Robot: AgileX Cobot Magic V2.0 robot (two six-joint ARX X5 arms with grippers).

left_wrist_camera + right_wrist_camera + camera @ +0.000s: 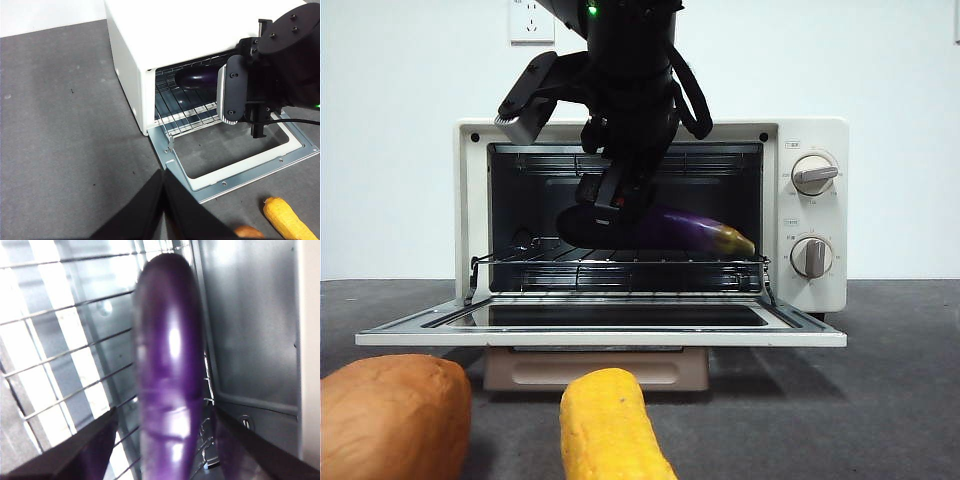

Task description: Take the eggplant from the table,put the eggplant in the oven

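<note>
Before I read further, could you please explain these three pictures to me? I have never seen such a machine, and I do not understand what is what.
It is a robot with two arms at a table. One picture looks level across the table from the front; the other two come from small cameras on the arms' wrists.

The big dark shape in the front view is the right gripper, reaching into the open oven. Its two black jaws stand apart, on either side of the purple eggplant, just above the wire rack; whether they touch it, I cannot tell.

The left gripper waits outside, jaws together, holding nothing.

In front of the oven lie an orange-brown sweet potato and a yellow cob.
</note>
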